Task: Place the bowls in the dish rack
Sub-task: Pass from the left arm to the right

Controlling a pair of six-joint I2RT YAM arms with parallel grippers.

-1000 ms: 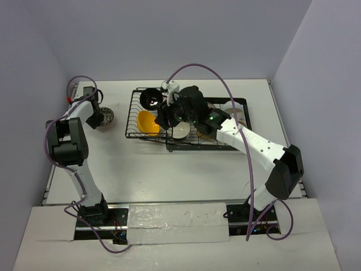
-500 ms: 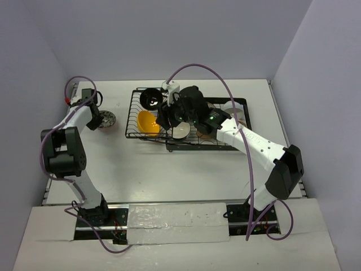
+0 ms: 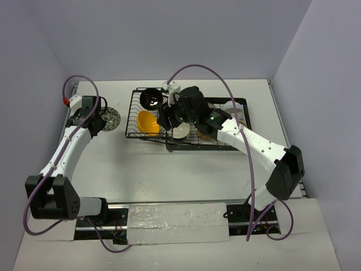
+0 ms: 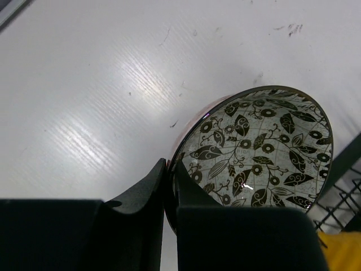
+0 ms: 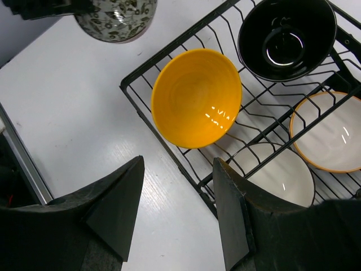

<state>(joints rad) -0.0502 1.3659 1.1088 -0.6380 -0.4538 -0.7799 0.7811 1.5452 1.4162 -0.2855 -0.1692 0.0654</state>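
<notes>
Leaf-patterned bowl [image 4: 265,152]: black leaves, vines and small flowers on a pale grey-white ground, inside and out. Dish rack [image 5: 169,151]: black wire. Other bowls: plain orange-yellow bowl [image 5: 196,97]; glossy black bowl [image 5: 286,35]; tan-rimmed white bowl [image 5: 330,132]; white bowl [image 5: 276,175]. Table [image 4: 113,84]: white.

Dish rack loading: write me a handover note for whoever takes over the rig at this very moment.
Left end effector: shut on the rim of the patterned bowl, outside the dish rack, to its left.
Right end effector: open, empty, above the rack.
Done: orange-yellow bowl, black bowl, white bowl, orange-rimmed bowl in the rack.
Left: rack the patterned bowl.
</notes>
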